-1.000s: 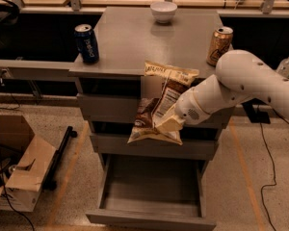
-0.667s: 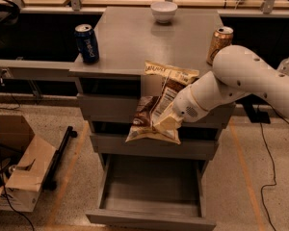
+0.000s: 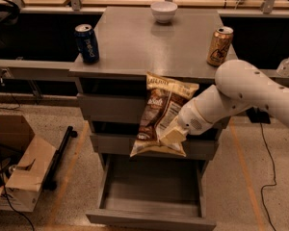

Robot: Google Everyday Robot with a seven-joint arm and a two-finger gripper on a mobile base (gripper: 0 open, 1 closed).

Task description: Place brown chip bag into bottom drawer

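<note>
The brown chip bag (image 3: 160, 114) hangs upright in front of the upper two grey drawers, dark brown and cream with white text. My gripper (image 3: 172, 134) is at the bag's lower right edge and holds it in the air; the white arm comes in from the right. The bottom drawer (image 3: 151, 211) is pulled out below the bag, a wide shallow grey box with nothing visible inside. The bag is above the drawer's back part, well clear of its floor.
On the grey cabinet top (image 3: 135, 42) stand a blue soda can (image 3: 87, 43) at the left, a gold-brown can (image 3: 219, 45) at the right and a white bowl (image 3: 164, 11) at the back. An open cardboard box (image 3: 19, 177) sits on the floor at the left.
The bag and my gripper have shifted a little down in front of the drawers. The drawer and the things on top have not moved.
</note>
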